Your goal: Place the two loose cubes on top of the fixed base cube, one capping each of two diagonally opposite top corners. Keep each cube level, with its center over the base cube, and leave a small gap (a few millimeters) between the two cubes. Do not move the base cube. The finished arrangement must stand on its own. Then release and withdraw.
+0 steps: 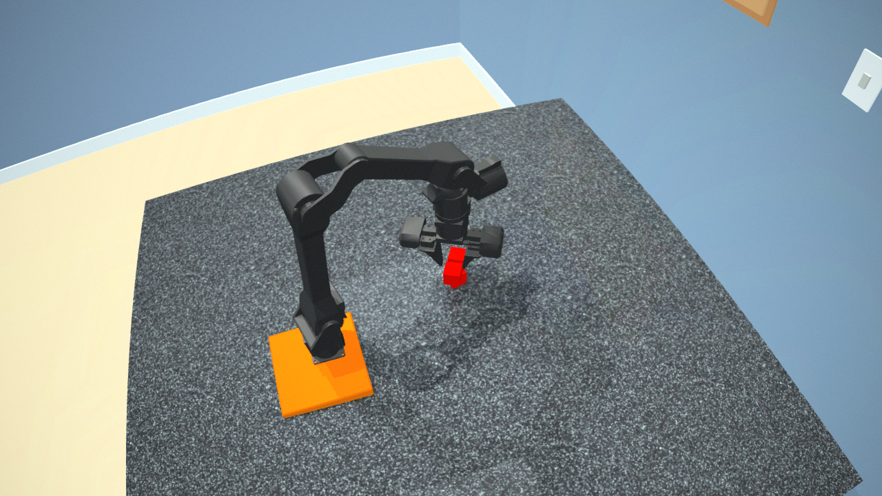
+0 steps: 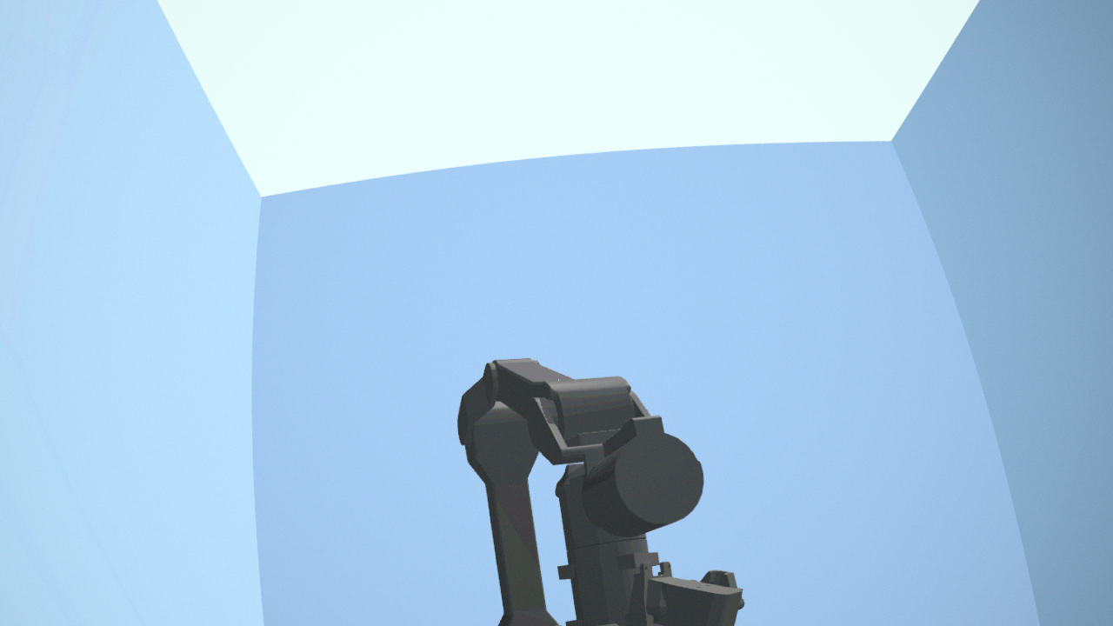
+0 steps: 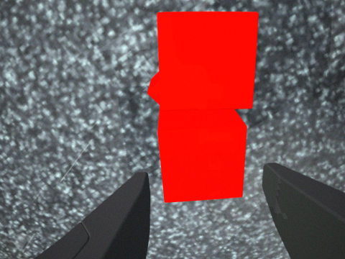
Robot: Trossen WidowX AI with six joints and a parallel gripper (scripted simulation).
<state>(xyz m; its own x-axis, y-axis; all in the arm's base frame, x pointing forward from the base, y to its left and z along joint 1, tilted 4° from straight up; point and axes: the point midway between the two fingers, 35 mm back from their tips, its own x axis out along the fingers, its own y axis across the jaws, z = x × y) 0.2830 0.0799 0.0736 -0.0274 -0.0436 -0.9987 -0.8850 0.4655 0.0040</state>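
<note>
1. Gripper: fingers part-open, daylight both sides, holding nothing.
2. Near loose cube: between fingertips, apparently just released over its corner.
3. Other loose cube: beside it; gap unreadable.
4. Base cube: underneath, turned so opposite corners carry both.
5. No containers. Next: withdraw straight, don't nudge.
</note>
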